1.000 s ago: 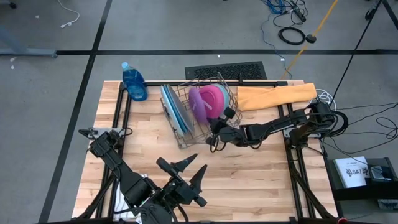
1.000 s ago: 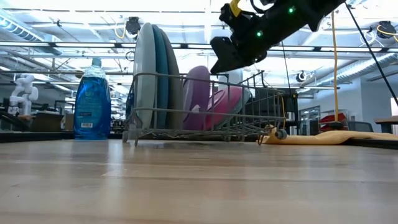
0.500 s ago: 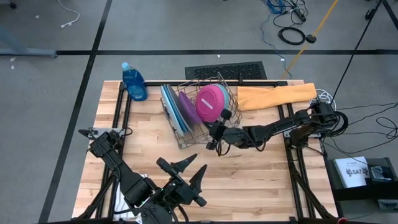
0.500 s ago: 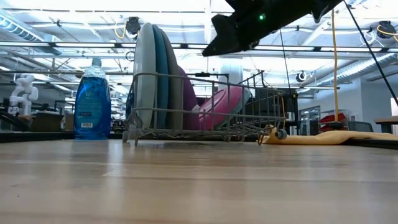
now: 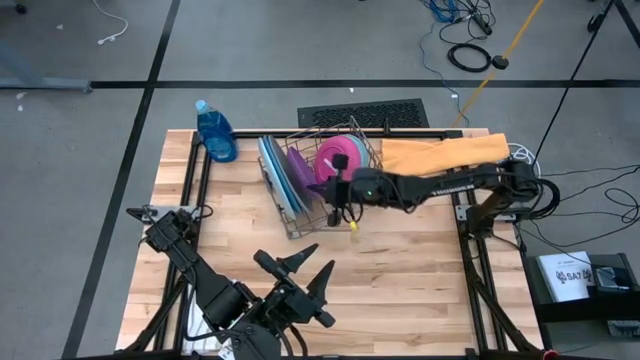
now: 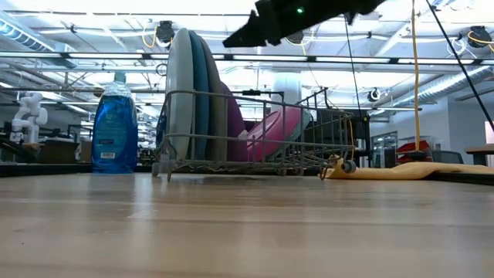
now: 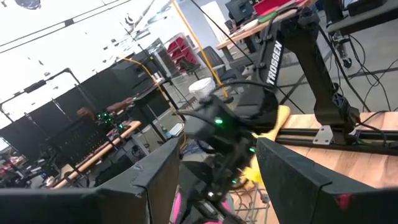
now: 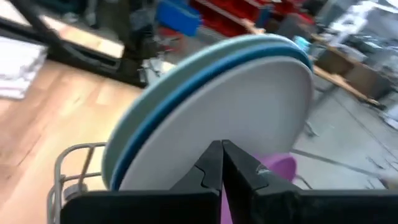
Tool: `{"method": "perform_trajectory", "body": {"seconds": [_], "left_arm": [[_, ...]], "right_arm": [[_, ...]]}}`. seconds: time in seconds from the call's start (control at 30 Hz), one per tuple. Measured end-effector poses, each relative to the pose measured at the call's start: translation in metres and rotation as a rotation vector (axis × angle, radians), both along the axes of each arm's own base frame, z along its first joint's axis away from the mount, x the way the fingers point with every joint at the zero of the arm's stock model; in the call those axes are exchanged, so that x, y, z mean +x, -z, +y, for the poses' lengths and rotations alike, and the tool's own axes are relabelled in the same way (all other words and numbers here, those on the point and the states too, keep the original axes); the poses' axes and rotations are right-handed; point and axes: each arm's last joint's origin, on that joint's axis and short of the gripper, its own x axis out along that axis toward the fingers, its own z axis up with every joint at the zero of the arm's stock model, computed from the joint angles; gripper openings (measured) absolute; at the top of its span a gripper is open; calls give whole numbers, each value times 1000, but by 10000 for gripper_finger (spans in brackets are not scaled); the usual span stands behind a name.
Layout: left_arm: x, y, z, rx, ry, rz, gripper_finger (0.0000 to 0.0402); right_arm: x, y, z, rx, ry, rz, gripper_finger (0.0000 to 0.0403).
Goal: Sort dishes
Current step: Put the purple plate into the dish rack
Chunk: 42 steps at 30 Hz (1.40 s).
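Observation:
Three large plates (image 5: 275, 172) stand on edge in the left end of the wire rack (image 6: 255, 166). The purple plate (image 5: 298, 172) leans against them. The magenta plate (image 5: 350, 152) lies tilted further right in the rack. My right gripper (image 5: 330, 188) hovers shut over the rack's middle and above its rim (image 6: 230, 40). It points toward the large plates (image 8: 249, 118), with purple (image 8: 280, 167) showing below it, and holds nothing. My left gripper (image 5: 305, 268) waits open near the table's front edge, pointing level at the rack.
A blue dish-soap bottle (image 5: 215, 132) stands at the far left of the table. A yellow-orange cloth (image 5: 440, 155) lies right of the rack at the far edge. Bare wood (image 5: 400, 270) stretches between the rack and the front edge.
My right gripper, shut all along, has risen from beside the purple plate and swung toward the table's left over the rack, rolling its wrist. The purple plate, upright in mid-rack a second ago, has tipped left and now leans on the large plates.

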Motion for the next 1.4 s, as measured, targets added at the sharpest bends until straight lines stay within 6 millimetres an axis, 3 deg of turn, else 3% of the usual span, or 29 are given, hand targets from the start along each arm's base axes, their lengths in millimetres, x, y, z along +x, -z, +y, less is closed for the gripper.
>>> {"method": "perform_trajectory", "body": {"seconds": [0.27, 0.47, 0.7, 0.97, 1.4], "left_arm": [[0, 0, 0, -11, 0, -12, 214], [0, -1, 0, -17, 0, -19, 214], [0, -1, 0, -21, 0, -23, 214], [0, -1, 0, -20, 0, -22, 214], [0, -1, 0, -20, 0, -22, 214]], "right_arm": [[24, -19, -33, -51, -59, 137, 0], [47, -4, -48, -63, -98, 215, 0], [62, 10, -61, -117, 19, 253, 0], [58, 6, -68, -190, 267, 293, 0], [43, 14, -72, -194, 496, 440, 0]]}}
